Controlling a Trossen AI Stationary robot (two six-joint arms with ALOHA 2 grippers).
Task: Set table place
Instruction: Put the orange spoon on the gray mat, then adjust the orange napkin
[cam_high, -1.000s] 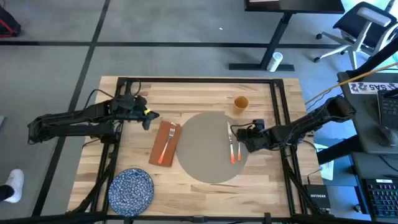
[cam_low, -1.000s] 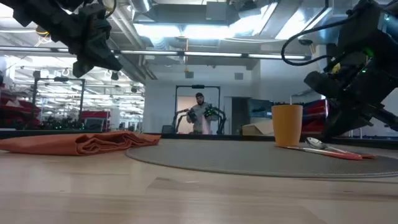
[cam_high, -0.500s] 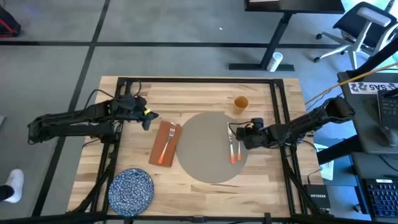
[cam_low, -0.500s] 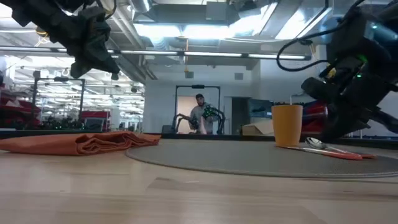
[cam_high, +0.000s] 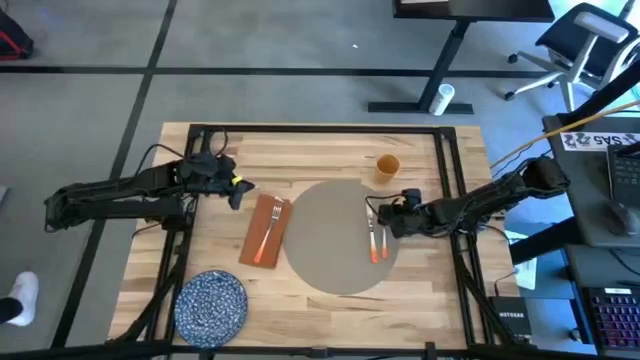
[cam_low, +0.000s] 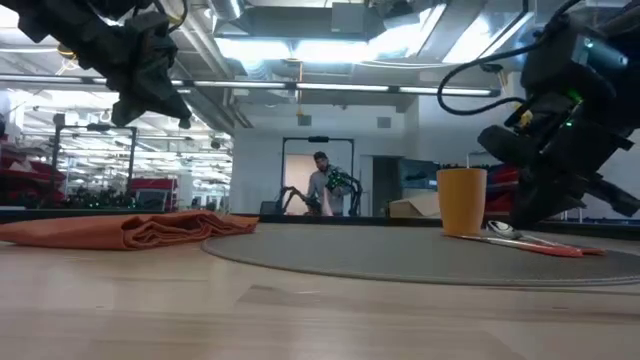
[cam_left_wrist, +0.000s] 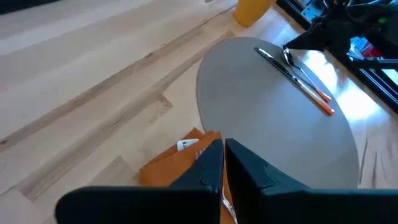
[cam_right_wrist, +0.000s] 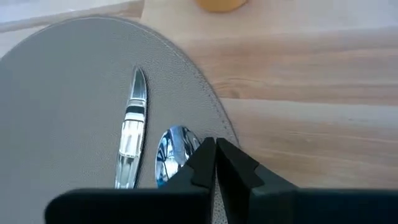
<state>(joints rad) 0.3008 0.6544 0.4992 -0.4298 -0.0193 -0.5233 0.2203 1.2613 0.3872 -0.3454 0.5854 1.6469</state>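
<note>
Placemat (cam_high: 335, 237) lies centered on the plank table (cam_high: 320, 160).

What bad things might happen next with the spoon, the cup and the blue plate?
The right gripper hangs shut just over the spoon and knife at the placemat's edge; a careless move might knock them crooked. The orange cup stands close to that arm, so a swing could tip it. The plate sits at the table's near edge, and fetching it could push it off.
</note>
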